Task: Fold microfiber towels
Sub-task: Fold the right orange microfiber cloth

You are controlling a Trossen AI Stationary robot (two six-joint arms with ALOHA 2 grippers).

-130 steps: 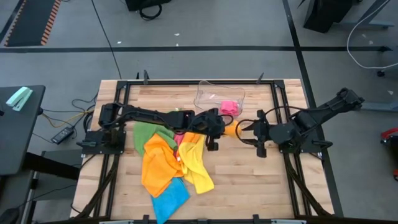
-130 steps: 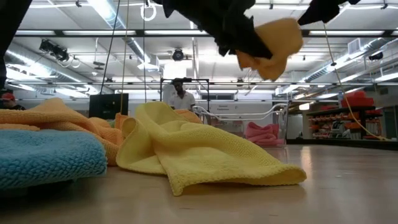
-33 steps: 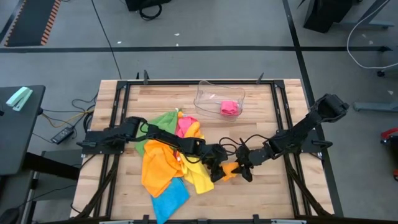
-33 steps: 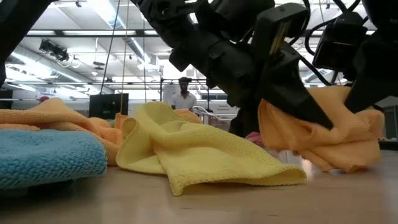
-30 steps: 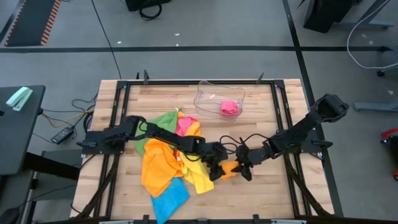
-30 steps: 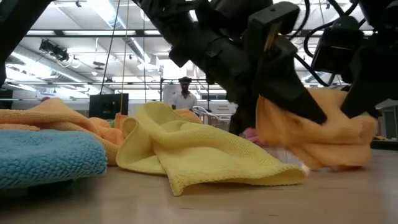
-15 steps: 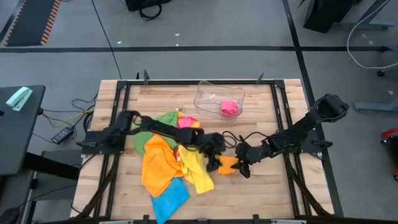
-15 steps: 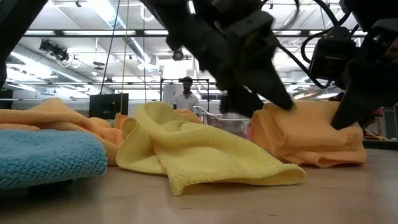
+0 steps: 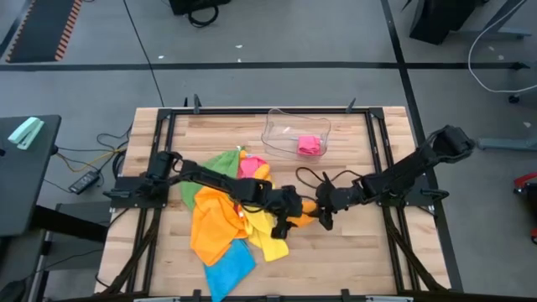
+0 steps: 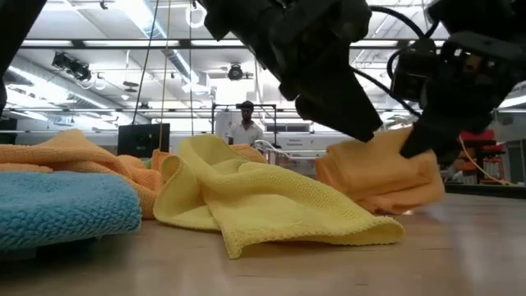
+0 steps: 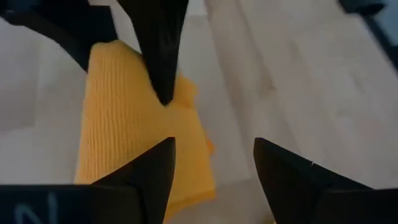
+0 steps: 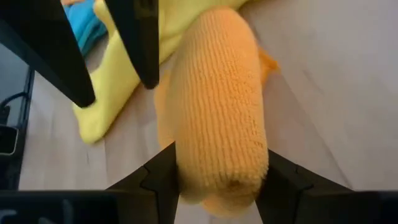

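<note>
A folded orange towel point(image 9: 308, 206) sits at the table's middle right, with my right gripper point(image 9: 323, 211) shut on it. My left gripper point(image 11: 214, 168) is open just above the towel's left side point(image 10: 345, 168) and holds nothing. Left of it lies a heap of loose towels: yellow point(image 9: 267, 235), a larger orange one point(image 9: 214, 226), blue point(image 9: 228, 270), green point(image 9: 205, 172) and pink point(image 9: 250, 170). My right gripper pinches the folded orange towel's right end point(image 12: 217, 146) between its two fingers, several layers thick. The fingers slant down from the table's right side. The bundle reaches out ahead of the fingers, its underside point(image 10: 386, 207) at the tabletop.
A clear plastic tray point(image 9: 289, 134) with a folded pink cloth point(image 9: 309, 145) stands at the far middle. Bare wood point(image 9: 352, 252) lies near and right of the grippers. A person point(image 10: 241, 123) stands in the room beyond the table.
My left gripper has let go of the orange towel and rolled about its own axis. My right gripper has come down and taken hold of the folded towel.
</note>
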